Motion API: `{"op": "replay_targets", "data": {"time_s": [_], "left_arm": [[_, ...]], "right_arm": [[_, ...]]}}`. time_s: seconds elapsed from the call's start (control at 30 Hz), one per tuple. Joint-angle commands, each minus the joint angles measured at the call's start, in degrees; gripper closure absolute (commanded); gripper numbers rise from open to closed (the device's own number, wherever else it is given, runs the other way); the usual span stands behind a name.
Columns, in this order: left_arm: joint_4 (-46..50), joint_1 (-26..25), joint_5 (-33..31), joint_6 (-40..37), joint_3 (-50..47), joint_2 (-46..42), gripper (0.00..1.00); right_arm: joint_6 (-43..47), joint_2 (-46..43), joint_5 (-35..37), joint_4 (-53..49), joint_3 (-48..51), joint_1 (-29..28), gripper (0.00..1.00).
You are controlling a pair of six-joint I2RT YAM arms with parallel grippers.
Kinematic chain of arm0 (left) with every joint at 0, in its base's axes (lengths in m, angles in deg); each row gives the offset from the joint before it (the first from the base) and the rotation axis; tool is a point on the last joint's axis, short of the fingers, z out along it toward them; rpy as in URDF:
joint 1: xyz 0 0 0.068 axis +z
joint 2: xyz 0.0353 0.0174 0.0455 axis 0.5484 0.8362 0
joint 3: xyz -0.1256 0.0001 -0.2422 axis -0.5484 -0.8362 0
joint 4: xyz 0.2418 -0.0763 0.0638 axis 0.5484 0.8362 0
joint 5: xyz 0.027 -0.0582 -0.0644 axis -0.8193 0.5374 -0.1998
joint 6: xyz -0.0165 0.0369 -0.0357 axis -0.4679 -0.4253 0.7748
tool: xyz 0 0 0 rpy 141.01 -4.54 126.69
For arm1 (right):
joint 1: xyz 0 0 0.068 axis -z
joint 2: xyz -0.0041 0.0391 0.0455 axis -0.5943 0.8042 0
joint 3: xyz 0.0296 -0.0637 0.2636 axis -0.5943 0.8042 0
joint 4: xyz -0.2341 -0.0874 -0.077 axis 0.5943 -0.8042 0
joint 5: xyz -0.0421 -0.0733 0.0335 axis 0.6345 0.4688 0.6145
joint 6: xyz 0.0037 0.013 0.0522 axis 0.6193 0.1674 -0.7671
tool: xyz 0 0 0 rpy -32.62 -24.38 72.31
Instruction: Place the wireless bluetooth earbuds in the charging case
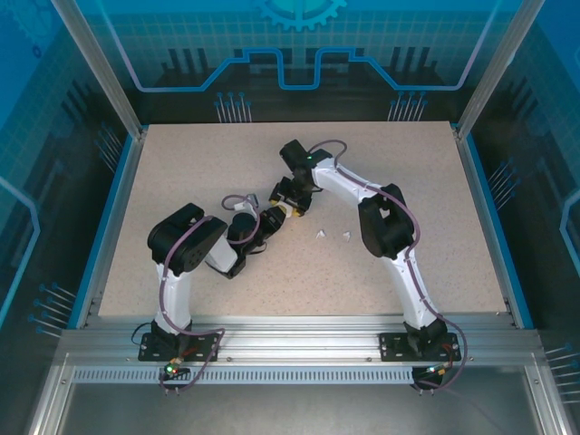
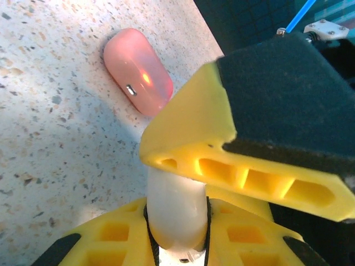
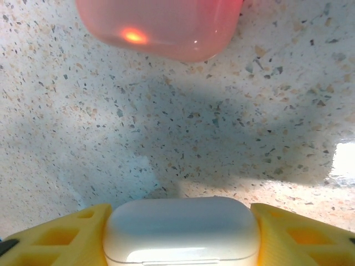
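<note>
Twisting or dropping of the white charging case (image 3: 180,221) is judged the main risk. It is clamped between the fingers of the right gripper (image 3: 180,235) and is also seen pinched in the narrow jaws of the left gripper (image 2: 177,224), so an uneven pull by the two arms could wrench it loose. Its lid appears closed, so nothing can be inserted yet. One white earbud (image 1: 320,234) and a second white earbud (image 1: 347,236) are seen lying on the table (image 1: 181,163), near the grippers' right and apart from the case. A salmon-pink case (image 2: 137,72) is found close beside, where it could be knocked by the crowded fingers
</note>
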Motion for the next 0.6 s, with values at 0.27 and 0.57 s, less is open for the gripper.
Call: {"op": "replay_targets", "data": {"time_s": [0.27,0.57], "left_arm": [[9.6,0.0,6.6,-3.3,1.3,-6.2,1.00],[23.0,5.7,26.0,-12.6,6.8,-16.9,1.00]], "right_arm": [[2.6,-10.7,0.9,3.8,0.2,8.7,0.30],[14.9,-30.8,-8.2,24.2,32.8,16.7,0.30]]}}
